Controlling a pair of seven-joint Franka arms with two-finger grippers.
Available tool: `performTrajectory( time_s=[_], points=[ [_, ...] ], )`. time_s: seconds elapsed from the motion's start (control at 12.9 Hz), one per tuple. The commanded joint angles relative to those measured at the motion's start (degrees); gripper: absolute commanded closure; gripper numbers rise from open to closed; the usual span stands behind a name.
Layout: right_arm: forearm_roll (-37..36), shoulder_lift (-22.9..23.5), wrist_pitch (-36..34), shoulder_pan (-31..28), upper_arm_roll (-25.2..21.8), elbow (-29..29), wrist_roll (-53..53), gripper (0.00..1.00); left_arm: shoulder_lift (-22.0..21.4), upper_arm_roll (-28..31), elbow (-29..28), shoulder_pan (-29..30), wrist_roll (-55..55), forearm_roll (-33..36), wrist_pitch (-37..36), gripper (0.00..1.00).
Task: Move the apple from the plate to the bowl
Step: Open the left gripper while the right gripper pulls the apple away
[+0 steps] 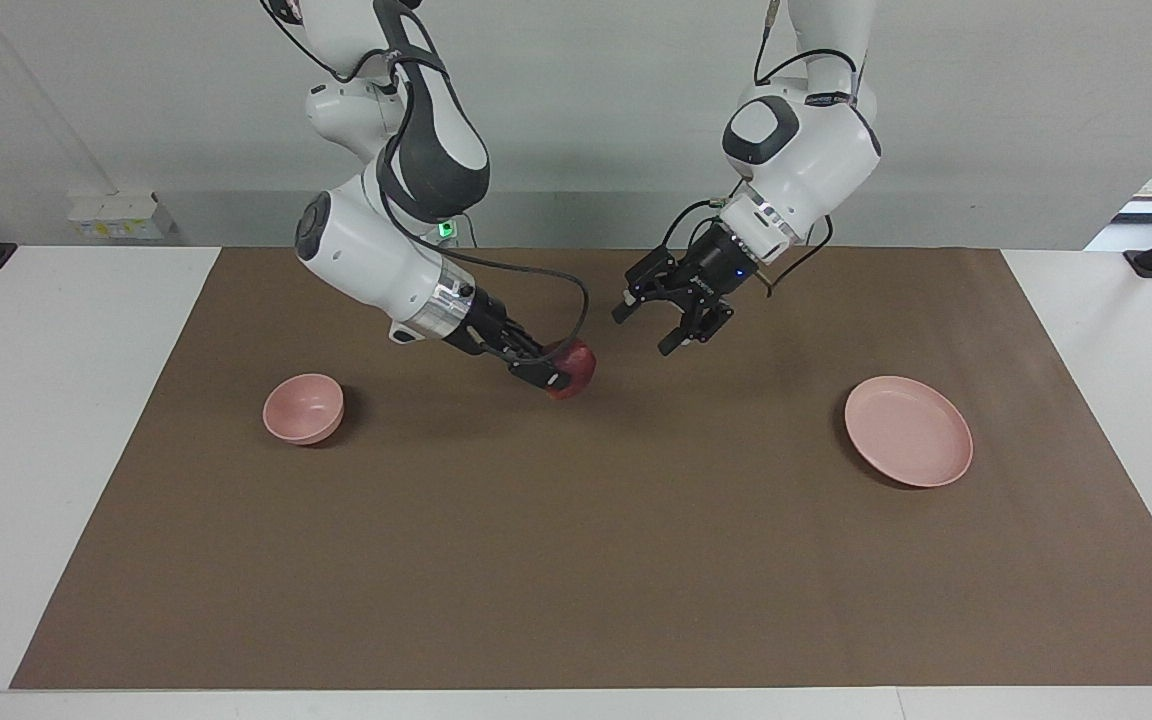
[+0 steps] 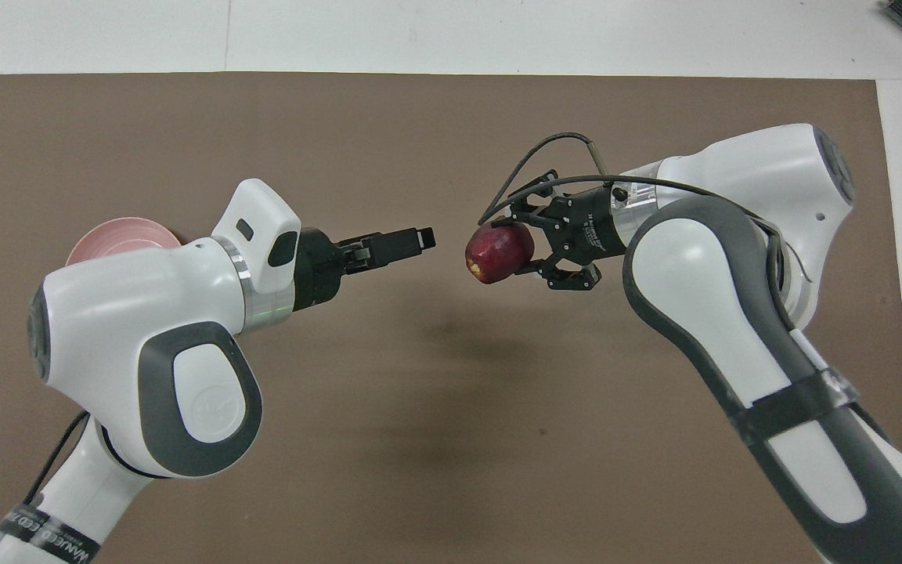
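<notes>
Even bright light; soft shadows on mat [image 1: 576, 560]; sharp focus.

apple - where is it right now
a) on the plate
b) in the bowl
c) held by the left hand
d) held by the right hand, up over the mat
d: the right hand is shut on the apple in the air over the brown mat, between bowl and plate, both empty; the left hand is open, apart from it.
</notes>
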Motion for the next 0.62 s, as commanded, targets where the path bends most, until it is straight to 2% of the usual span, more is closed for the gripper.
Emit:
performTrajectory(
  time_s=[0.0,0.08,0.15,0.39,0.54],
  points=[
    [-12.4,0.1,-3.0,-2.9,0.2,-0.1,-9.7,1.0,0.0,0.1,0.0,3.6,-0.4,7.8,-4.4,0.0],
    [-21.4,0.1,-3.6,-3.9,0.2,-0.1,-12.3,1.0,0.4,0.1,0.1,4.7,-0.5,12.6,-5.4,0.0],
    [-27.4,0.1,-5.4,-5.2,0.3,0.1,-13.6,1.0,0.6,0.1,0.6,6.1,-0.4,16.8,-6.2,0.0],
    [-37.6,-1.7,-11.1,-7.2,-0.1,0.0,-19.6,1.0,1.3,0.3,1.8,8.5,-0.2,34.5,-8.8,0.0],
    [-43.7,-3.3,-15.4,-8.9,0.0,-0.3,-23.0,1.0,3.1,0.4,5.8,9.7,-0.2,44.4,-16.1,0.0]
  ],
)
